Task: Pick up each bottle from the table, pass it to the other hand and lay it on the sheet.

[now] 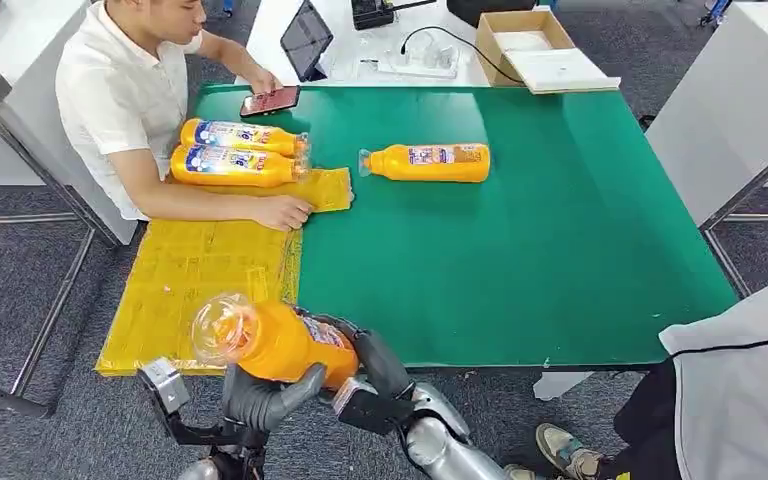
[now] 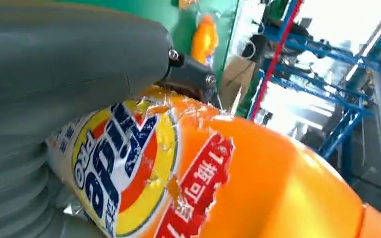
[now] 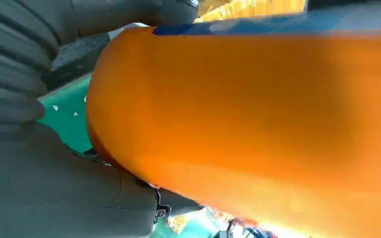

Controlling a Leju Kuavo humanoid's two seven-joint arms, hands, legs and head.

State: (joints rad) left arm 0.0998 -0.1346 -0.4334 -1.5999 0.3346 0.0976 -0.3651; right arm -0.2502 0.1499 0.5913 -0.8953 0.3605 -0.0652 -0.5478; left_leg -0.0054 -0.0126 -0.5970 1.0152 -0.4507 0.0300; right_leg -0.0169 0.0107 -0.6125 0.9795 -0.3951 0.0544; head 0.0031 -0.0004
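Note:
An orange detergent bottle (image 1: 275, 342) hangs over the table's near edge, its clear base turned toward me. My left hand (image 1: 265, 398) cups it from below and my right hand (image 1: 375, 365) rests open against its far end, so only the left holds it. Close up, the left hand (image 2: 54, 64) wraps the labelled bottle (image 2: 218, 183), and the right hand (image 3: 25, 163) lies against the bottle's orange side (image 3: 258, 124). Two bottles (image 1: 243, 135) (image 1: 232, 166) lie side by side on the yellow sheet (image 1: 190, 275). Another bottle (image 1: 430, 162) (image 2: 204, 39) lies on the green table (image 1: 540, 250).
A seated person leans a forearm and hand (image 1: 285, 212) on the sheet at the left; a phone (image 1: 270, 100) lies nearby. A tablet (image 1: 306, 38) and a cardboard box (image 1: 525, 40) stand beyond the far edge. Another person (image 1: 740, 390) stands at the near right corner.

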